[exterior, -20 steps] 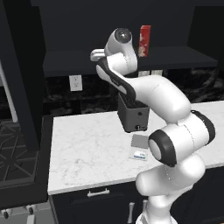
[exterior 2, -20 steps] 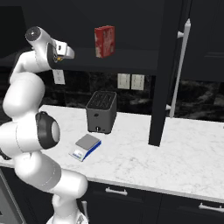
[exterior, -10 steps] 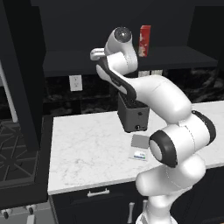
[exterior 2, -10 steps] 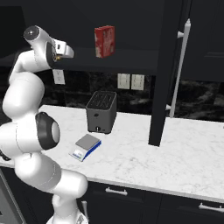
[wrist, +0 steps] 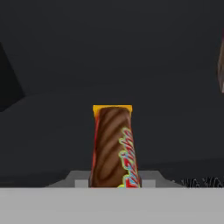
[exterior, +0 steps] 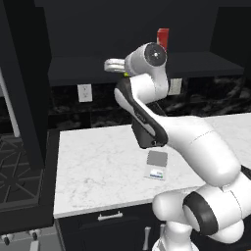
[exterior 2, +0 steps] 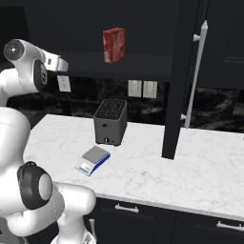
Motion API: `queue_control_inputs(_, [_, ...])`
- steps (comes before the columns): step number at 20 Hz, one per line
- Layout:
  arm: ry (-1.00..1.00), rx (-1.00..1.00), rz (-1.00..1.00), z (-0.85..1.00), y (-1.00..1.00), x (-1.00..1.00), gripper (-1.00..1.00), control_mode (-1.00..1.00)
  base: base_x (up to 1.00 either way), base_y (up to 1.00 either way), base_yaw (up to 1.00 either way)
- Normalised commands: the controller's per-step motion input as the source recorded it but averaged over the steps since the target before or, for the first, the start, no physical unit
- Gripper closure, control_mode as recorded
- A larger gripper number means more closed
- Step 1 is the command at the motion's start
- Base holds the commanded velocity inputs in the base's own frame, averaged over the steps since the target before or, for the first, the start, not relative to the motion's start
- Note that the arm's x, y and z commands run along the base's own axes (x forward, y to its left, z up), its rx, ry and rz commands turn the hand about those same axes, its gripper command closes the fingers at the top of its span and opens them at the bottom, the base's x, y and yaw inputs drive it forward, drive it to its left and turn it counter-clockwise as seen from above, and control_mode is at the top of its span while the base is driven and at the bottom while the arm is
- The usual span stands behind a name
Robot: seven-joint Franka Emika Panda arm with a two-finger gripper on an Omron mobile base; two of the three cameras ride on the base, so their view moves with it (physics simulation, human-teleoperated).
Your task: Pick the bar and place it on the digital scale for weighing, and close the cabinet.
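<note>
1. The bar (wrist: 113,146) runs straight out from between my fingers (wrist: 114,183), its orange end pointing away over the dark cabinet shelf (wrist: 52,131); my fingers are pinching its near end.
2. My judgement: lift a little before drawing back, so the far end clears the shelf, and keep the wrist level so the bar does not swing in a grip at one end.
3. Then carry it down to the digital scale (exterior 2: 94,158) on the tabletop (exterior 2: 200,167), well below my fingers and just before the black toaster (exterior 2: 110,122), and lay it flat on the grey plate.
4. The cabinet door (exterior 2: 178,76) stands open, edge-on, for later.
5. Hard to make out: my fingertips themselves are barely visible, and whether the bar touches the shelf I cannot tell.
6. The red box (exterior 2: 114,45) stands off to one side.
</note>
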Motion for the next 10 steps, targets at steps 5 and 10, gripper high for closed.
queue_control_inputs(5, [-0.01, 0.07, 0.11, 0.19, -0.08, -1.00, 1.00, -1.00, 0.00, 0.00, 0.00])
queue_control_inputs(10, [-0.01, 0.00, 0.20, 0.04, -0.33, -1.00, 1.00, -1.00, 0.00, 0.00, 0.00])
